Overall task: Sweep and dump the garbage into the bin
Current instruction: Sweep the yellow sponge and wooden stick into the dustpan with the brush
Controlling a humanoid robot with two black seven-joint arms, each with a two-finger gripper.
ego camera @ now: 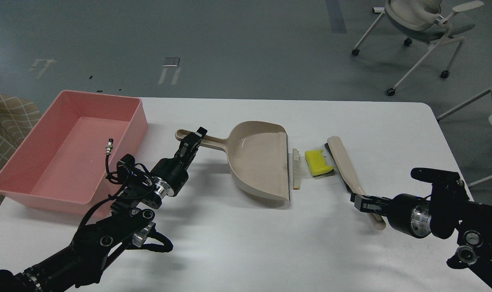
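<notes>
Left gripper clamps the dustpan handle, right gripper the brush; bin holds nothing.

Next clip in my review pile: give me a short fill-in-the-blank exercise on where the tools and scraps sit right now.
1. The left gripper is at the handle of the ____.
2. The yellow sponge chunk lies between the bread slice and the ____.
3. The pink bin holds ____ of the two scraps.
4. The right gripper is at the brush's ____.

Missing words: dustpan; brush; none; handle
</notes>
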